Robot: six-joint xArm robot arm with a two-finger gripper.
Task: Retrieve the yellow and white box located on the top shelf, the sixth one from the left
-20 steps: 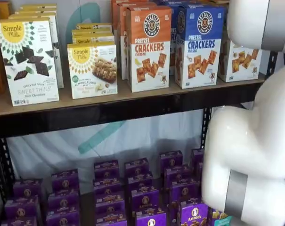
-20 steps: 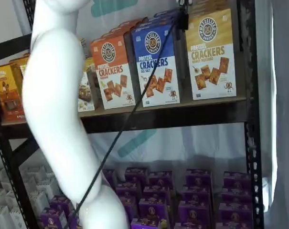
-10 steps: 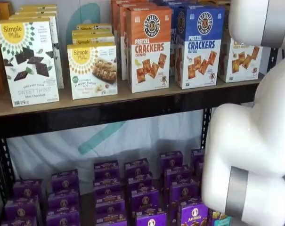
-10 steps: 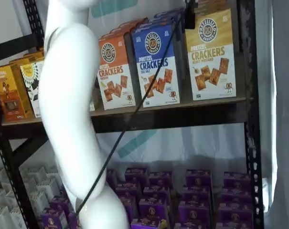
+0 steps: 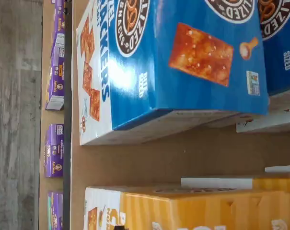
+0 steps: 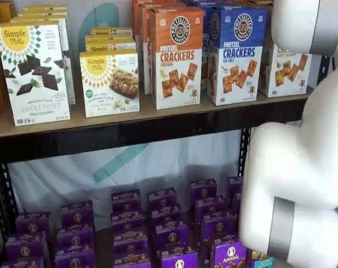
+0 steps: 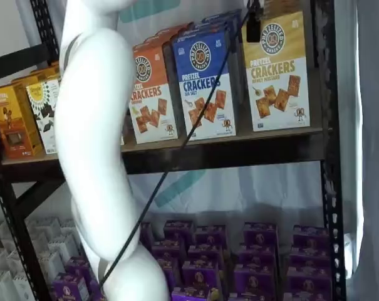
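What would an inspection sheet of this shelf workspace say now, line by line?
Surface: top shelf, tan board with a black front rail.
Job's things: yellow and white box, upright at the right end.
Clutter: blue-topped box and orange-topped box beside it; purple boxes below.
Grippers: gripper, black part at a shelf view's top edge; whether the jaws are open cannot be told.
Cables: black cable slants across the shelf front.
Surroundings: white arm in front.

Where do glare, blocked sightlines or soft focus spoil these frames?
Wrist view: white glare streaks the blue cracker box, and the picture is turned on its side. Shelf views: the white arm hides the upper part of the yellow and white box in one and crosses the shelf's left part in the other; both look slightly soft.
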